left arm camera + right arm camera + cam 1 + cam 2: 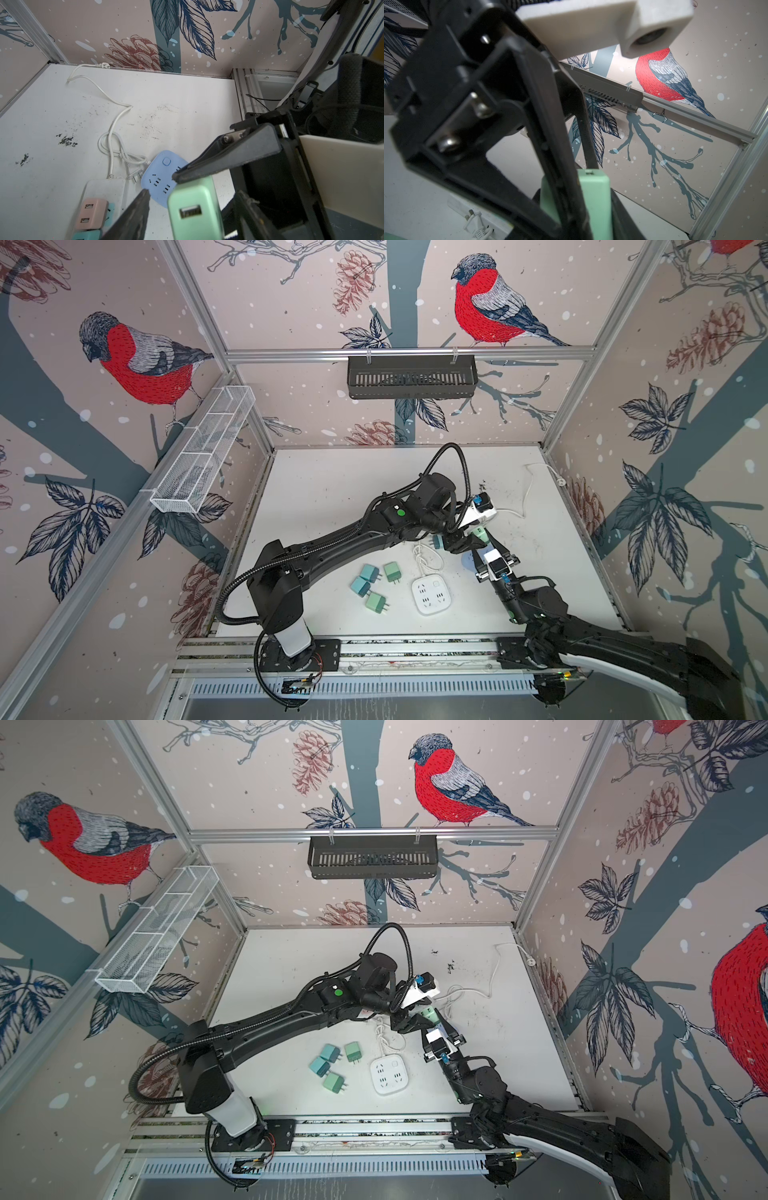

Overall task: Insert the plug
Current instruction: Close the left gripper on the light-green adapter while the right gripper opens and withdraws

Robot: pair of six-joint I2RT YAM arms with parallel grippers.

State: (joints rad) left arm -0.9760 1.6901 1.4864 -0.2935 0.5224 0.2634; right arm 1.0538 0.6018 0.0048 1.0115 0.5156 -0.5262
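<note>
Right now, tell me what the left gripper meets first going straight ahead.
Probably the mint-green USB charger in the right gripper: it sits between the left gripper's open fingers.

Bullfinch wallpaper [486,302] covers the walls around my worktop [332,497], which is white with dark scuffs [66,141]. A white wire basket [203,448] hangs on the left wall; a black slotted basket [411,377] hooks over the back rail [291,353].

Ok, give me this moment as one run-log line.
green plug: held above table; right end effector: shut on green plug; left end effector: open, straddling it; insertion: not yet
</note>
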